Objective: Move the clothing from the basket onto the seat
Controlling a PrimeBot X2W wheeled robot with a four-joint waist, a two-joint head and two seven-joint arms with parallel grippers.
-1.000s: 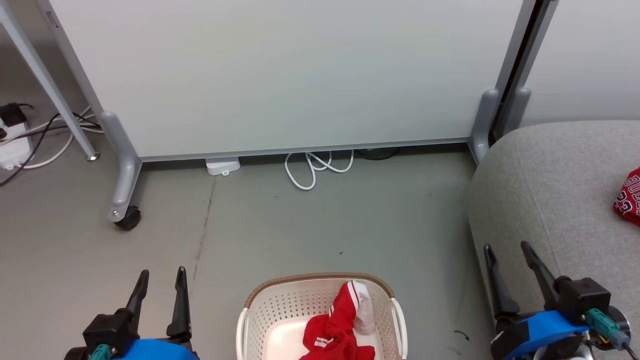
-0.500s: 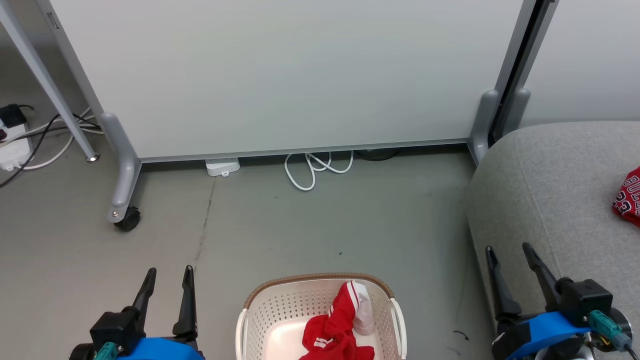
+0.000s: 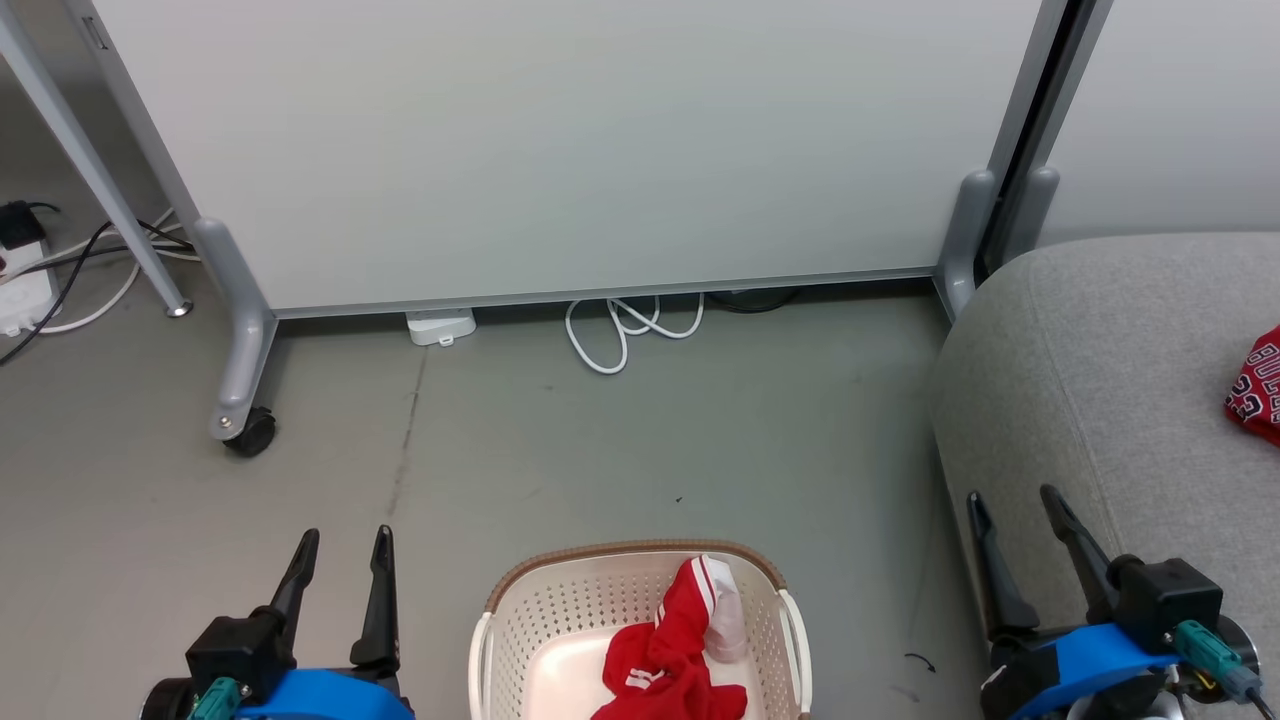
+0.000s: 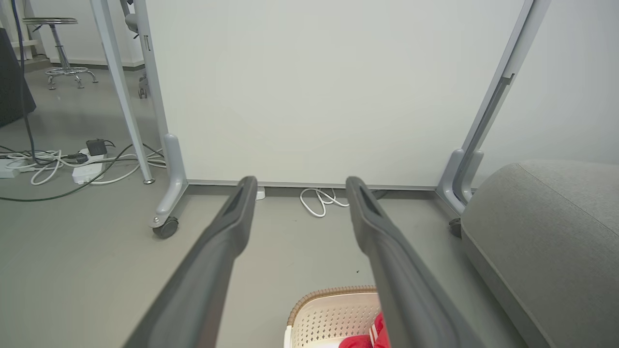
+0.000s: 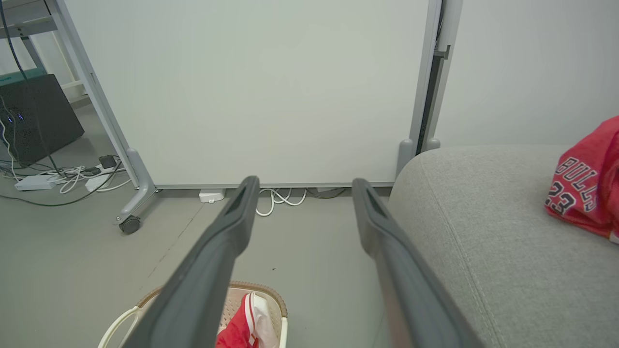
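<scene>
Head view: the left fingers (image 3: 378, 590) and right fingers (image 3: 1075, 540) are both spread wide and hold nothing. They are well apart from the basket (image 3: 630, 552), which stands on the floor (image 3: 700, 420) between them. One crumpled red garment (image 3: 665, 665) lies inside it, toward the right wall. Its long axis runs near to far, and the white-striped end points up at the far rim. A red jersey (image 3: 1258, 385) already lies on the seat (image 3: 1100, 380), cut off by the picture's edge. The risk, as I judge it: a thin pinch on the striped end alone could slip, or trailing cloth could catch the holed wall and drag the light basket along

Left wrist view: the basket sits low between the spread fingers, partly hidden behind the right one, so a straight reach would likely miss the cloth

Right wrist view: the spread fingers point at the floor just beside the seat, and a hasty swing could brush its rounded side. The jersey's lettering sits tilted, with the number below it
</scene>
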